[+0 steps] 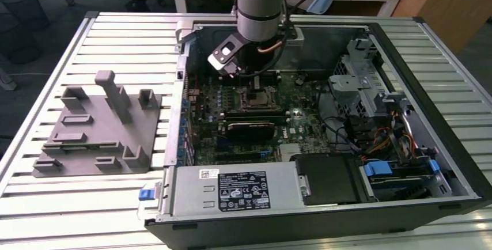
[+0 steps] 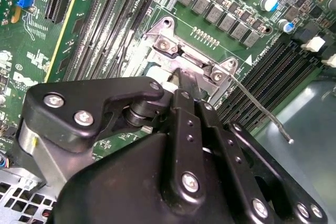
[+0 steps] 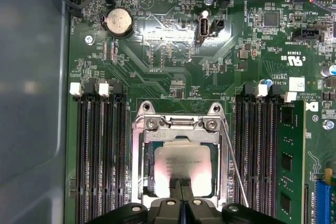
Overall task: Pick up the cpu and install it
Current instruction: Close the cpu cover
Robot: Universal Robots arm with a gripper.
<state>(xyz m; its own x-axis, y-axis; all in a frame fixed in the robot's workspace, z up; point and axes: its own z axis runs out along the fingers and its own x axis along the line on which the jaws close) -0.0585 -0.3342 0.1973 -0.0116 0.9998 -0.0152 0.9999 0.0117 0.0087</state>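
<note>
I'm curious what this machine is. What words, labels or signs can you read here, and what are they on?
The power supply label: dense print, too small to read.
The motherboard: white lettering, too fine to quote reliably.
The white triangle mark beside the socket: a sign, no words.
The cpu: no readable marking on its top.

Printed label (image 1: 244, 191) on power supply (image 1: 192, 199); silkscreen lettering on motherboard (image 3: 157, 72).

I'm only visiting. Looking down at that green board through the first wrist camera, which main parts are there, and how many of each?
cpu: 1
metal socket frame: 1
round coin battery: 1
green memory stick: 1
gripper: 1
Total: 5
</note>
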